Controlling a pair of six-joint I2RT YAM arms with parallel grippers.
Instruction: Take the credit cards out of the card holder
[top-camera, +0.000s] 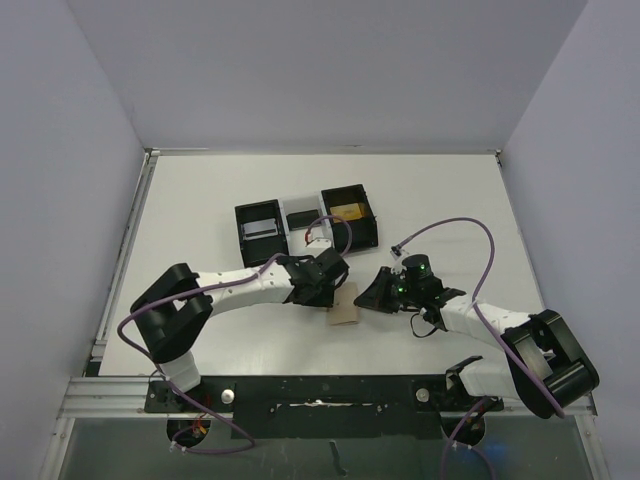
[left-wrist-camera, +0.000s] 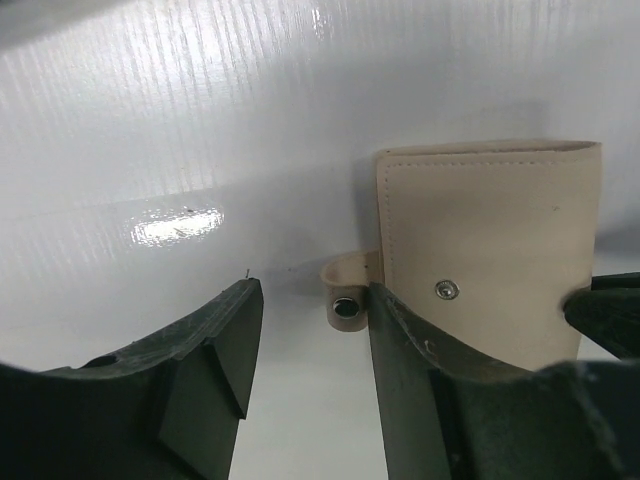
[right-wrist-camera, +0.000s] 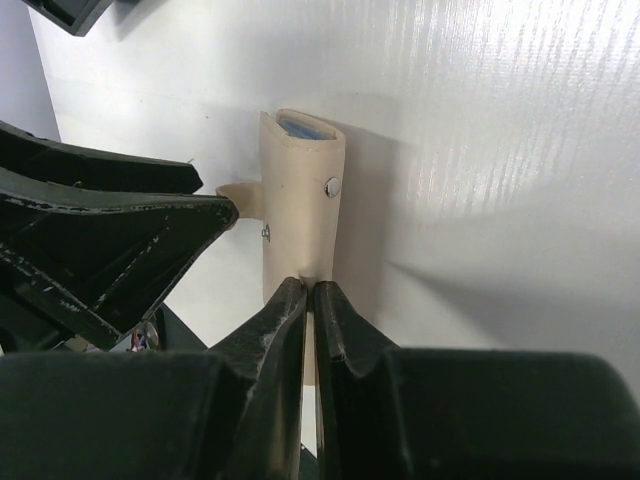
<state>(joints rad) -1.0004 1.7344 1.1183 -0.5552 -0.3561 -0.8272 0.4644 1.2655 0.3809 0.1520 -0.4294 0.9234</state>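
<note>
The card holder (top-camera: 345, 306) sat near the table's (top-camera: 440, 200) middle, at 6 o'clock from the three-compartment tray (top-camera: 240, 235). The right gripper (top-camera: 378, 291), coming in from 3 o'clock, had its jaws pinched nearly together on the holder's near edge, so that in the right wrist view the tan sleeve stood on its edge. A light blue credit card (right-wrist-camera: 303, 127) showed inside its far open mouth. The left gripper (left-wrist-camera: 310, 300) sat at the holder's 10 o'clock, jaws moderately apart and gripping nothing. The holder's snap tab (left-wrist-camera: 345, 298) lay just beyond the gap.
</note>
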